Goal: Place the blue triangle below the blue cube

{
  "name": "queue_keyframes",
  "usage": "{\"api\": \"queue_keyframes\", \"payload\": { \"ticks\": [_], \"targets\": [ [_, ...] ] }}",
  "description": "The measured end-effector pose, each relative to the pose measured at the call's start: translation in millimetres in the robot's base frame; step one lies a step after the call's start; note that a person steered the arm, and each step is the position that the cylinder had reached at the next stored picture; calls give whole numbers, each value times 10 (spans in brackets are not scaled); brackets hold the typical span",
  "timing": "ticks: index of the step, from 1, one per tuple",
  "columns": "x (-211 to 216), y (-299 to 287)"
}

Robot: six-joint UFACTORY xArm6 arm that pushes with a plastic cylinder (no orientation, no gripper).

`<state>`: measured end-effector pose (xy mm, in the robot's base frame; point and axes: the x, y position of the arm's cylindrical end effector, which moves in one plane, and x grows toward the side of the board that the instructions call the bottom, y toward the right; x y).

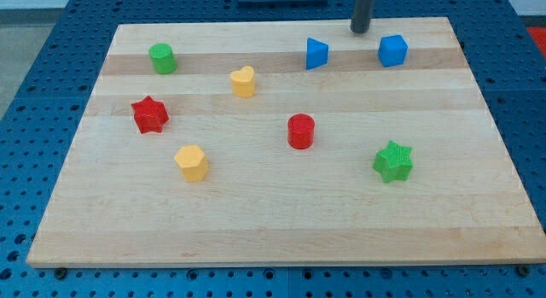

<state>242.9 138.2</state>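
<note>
Currently blue triangle (316,54) sits near the view's top of the counter (256,221), left of the blue cube (392,50), the two well apart and roughly level. My tip (360,30) is at the counter's top edge, between them and slightly above both, touching neither. No hand on this rig, just the rod, so nothing to open or close. Judgement: triangle needs to go down and right to end under the cube. Risks: from this spot a straight push down goes between the blocks and moves nothing; contact off-centre on the triangle's slanted face would likely spin it or let it slip off the tip; swinging too far right clips the cube and shifts the reference. Red cylinder (300,131) and green star (393,161) lie lower down, the star near the drop zone, so overshoot could bump it. Yellow blocks (243,81), red star (150,114), green cylinder (162,58) are well clear at the view's left.
</note>
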Motion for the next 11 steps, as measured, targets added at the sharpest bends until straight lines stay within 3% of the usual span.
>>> {"api": "queue_keyframes", "payload": {
  "ticks": [1,2,5,7,8,9,10,11],
  "targets": [
    [60,0],
    [413,0],
    [444,211],
    [160,-698],
    [160,-700],
    [286,-812],
    [935,-851],
    [887,-880]
  ]
}}
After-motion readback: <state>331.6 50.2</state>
